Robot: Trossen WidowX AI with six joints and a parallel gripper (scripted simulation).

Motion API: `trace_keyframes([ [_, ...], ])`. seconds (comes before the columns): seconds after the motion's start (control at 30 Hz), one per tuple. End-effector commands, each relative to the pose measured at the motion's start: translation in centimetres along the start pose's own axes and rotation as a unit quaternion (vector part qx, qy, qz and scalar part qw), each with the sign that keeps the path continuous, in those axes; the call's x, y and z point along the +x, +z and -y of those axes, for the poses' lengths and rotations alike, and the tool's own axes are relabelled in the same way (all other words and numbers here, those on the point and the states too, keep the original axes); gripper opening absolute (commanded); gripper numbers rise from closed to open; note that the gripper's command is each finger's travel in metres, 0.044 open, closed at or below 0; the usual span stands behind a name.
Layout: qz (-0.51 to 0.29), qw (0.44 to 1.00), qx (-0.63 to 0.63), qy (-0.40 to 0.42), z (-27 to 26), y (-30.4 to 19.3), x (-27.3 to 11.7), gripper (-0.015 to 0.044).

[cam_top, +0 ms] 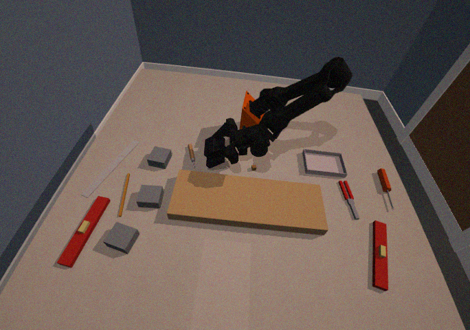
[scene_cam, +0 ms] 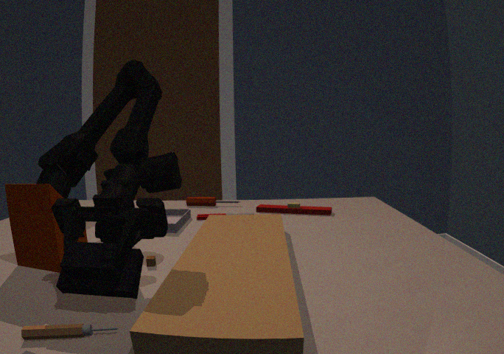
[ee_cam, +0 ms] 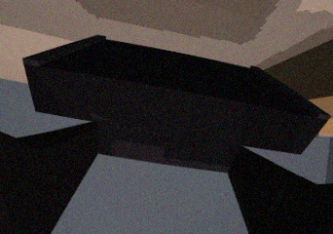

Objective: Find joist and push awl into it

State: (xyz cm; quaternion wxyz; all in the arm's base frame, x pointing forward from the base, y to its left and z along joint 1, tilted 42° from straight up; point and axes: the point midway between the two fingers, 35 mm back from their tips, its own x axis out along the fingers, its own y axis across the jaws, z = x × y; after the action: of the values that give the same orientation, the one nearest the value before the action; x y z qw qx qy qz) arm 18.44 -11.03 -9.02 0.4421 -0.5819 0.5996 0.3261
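Black and boxy, the stud finder (cam_top: 213,149) (scene_cam: 99,269) (ee_cam: 174,102) sits clamped in the gripper (cam_top: 225,149) (scene_cam: 108,237) (ee_cam: 167,136), whose fingers stand wide because its body is broad, left of centre in the top view, presumably held ready to scan the tan floor panel (cam_top: 247,202) (scene_cam: 236,275). Its faces look flat and dark, with a raised rim at each end in the wrist view. Probably the grey-rimmed tray (cam_top: 324,174) (scene_cam: 180,225), right of centre from above, waits nearby to receive it afterwards.

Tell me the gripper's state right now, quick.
Gripper: closed on the black stud finder, held up off the floor beside the panel.
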Motion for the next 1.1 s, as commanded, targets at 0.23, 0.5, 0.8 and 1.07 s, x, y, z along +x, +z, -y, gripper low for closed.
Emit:
trace_keyframes([
  [0.23, -0.004, 1.0, 0.005, 0.002, 0.0, 1.0, 0.5, 0.0],
  [0.5, -0.002, 1.0, 0.005, 0.003, -0.1, 1.7, 0.7, 0.0053],
  [0.8, 0.005, 1.0, 0.0, 0.002, -0.1, 2.2, 0.7, 0.0289],
  [1.07, 0.005, 1.0, 0.0, 0.002, -0.1, 2.4, 0.6, 0.038],
])
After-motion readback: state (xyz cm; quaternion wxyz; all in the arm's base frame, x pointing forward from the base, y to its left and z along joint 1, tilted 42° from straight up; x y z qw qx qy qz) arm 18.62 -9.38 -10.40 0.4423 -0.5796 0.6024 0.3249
